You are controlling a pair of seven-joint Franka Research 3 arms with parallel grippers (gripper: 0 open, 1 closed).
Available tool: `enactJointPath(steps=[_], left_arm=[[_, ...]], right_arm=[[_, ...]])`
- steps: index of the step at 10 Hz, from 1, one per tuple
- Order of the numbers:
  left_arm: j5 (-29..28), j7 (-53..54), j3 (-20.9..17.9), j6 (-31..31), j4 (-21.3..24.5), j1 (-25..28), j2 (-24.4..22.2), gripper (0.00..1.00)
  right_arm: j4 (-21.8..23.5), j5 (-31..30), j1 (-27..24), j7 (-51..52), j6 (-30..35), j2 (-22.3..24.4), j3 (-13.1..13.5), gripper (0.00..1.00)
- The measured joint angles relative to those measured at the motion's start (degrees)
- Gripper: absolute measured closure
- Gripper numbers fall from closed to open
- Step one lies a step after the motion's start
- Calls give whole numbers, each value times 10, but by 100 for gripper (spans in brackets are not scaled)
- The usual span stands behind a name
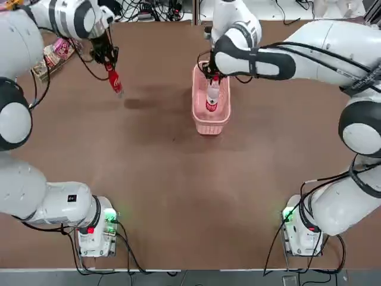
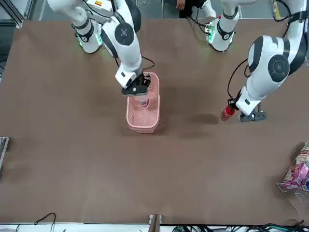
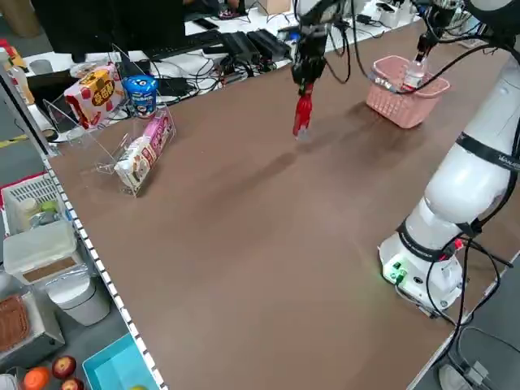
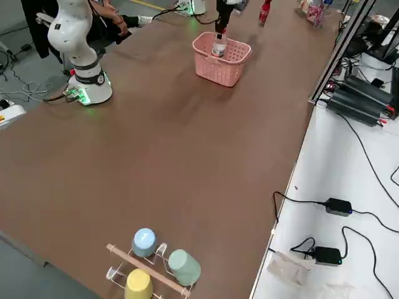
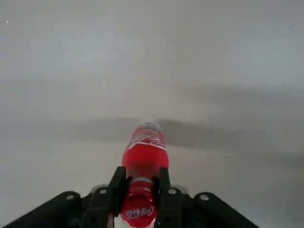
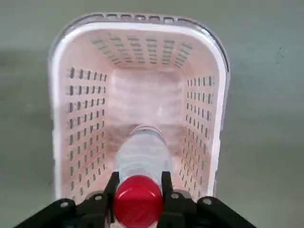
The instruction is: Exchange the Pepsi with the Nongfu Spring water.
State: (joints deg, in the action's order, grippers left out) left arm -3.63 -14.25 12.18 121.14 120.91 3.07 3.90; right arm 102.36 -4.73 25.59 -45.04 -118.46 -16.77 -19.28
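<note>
Top view: left gripper clamped on the Coca-Cola, bottle hanging tilted over bare table, well left of the pink basket.

Front view: right gripper clamped at the Nongfu Spring water cap, bottle upright inside the basket.

Judgement: the basket lies to the Coca-Cola's right; water must clear out first.

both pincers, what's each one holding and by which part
Left pincer grips the Coca-Cola at its neck; right pincer grips the Nongfu Spring water at its cap, over the pink basket.
</note>
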Motion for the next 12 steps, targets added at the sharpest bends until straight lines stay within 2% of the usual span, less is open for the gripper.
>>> enactJointPath(steps=[2, 6, 7, 8, 10, 11, 12], left_arm=[[-1, 16, 0, 67, 39, 22, 6, 68], [-7, 27, 0, 113, 46, 36, 39, 68], [-7, 33, 0, 115, 44, 39, 39, 68], [-7, 38, 0, 115, 44, 39, 40, 66], [-7, 42, 1, 113, 43, 38, 40, 41], [-7, 42, 3, 101, 37, 38, 39, 26], [-8, 42, 4, 71, 18, 38, 35, 12]], right_arm=[[2, -11, 0, -11, -13, -25, 0, 62], [0, -12, 0, -32, -16, -30, 0, 60], [0, -12, 0, -38, -16, -30, 0, 51], [-2, -12, 0, -39, -16, -30, 0, 38], [-8, -12, -1, -41, -16, -30, 1, 8], [-13, -12, -7, -42, -14, -27, 2, 0], [-21, -8, -27, -41, -3, -18, 3, 0]])
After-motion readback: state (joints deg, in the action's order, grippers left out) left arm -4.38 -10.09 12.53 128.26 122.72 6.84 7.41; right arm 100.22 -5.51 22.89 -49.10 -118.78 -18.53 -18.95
